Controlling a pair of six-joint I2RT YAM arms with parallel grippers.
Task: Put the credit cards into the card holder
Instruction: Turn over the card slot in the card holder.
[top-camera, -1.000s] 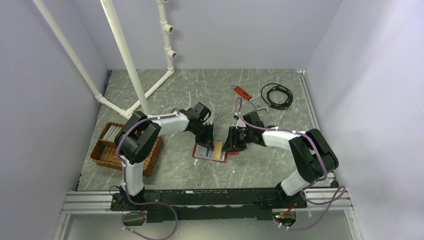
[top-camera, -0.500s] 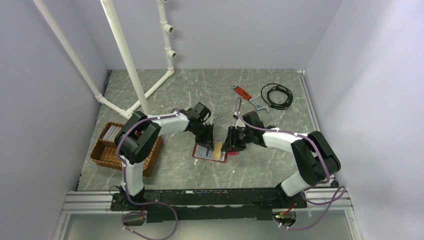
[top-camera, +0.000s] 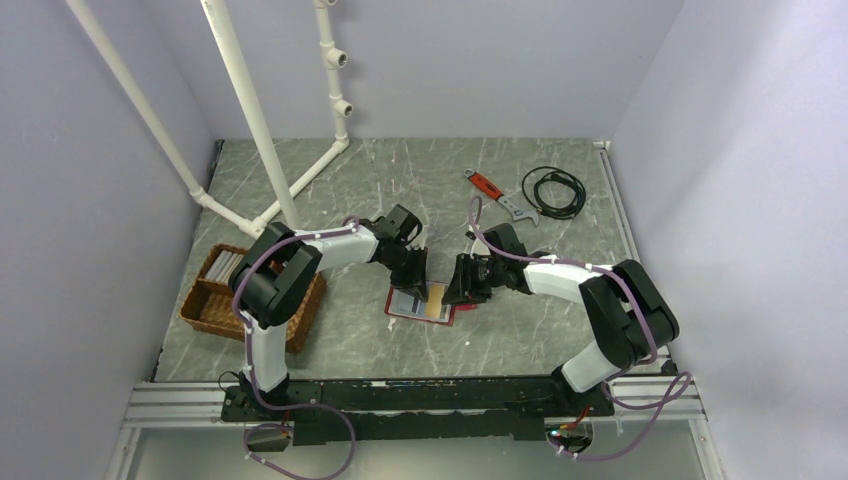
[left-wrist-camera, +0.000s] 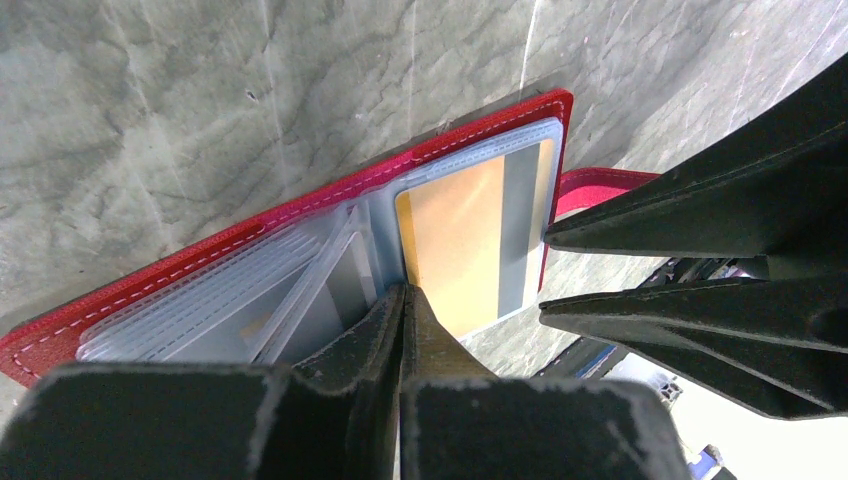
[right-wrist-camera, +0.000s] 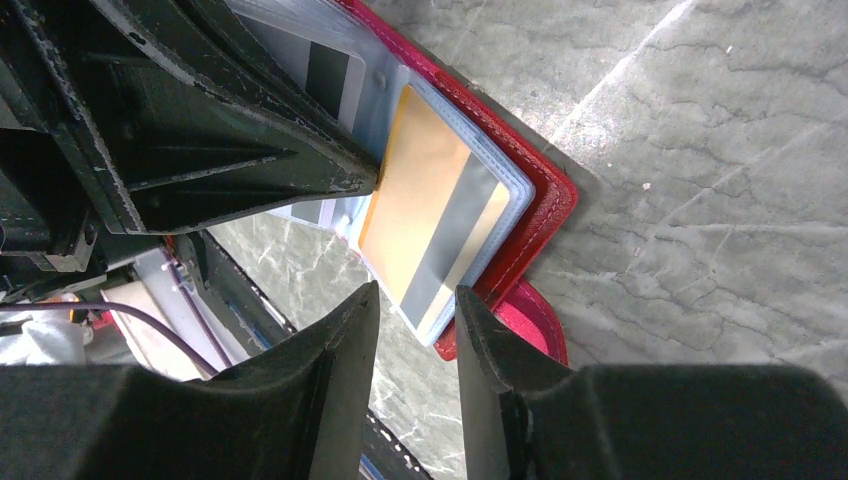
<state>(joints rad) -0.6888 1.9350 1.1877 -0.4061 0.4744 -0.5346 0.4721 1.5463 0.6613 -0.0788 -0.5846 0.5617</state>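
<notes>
Grey stone table is carrying the red card holder, which is lying open in the middle, between both arms. The left gripper is squeezing its fingers tight together, tips poking the gold card in its clear sleeve. The right gripper is hanging over the holder's edge, fingers a little apart, pinching nothing.

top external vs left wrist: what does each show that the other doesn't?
Only top external: the wicker tray, the red-handled wrench and the coiled black cable.
Only left wrist: the clear sleeves in detail, and the left gripper shut, tips at the edge of the gold card's sleeve.
Both: the red card holder lying open on the table, gold card in it.
</notes>
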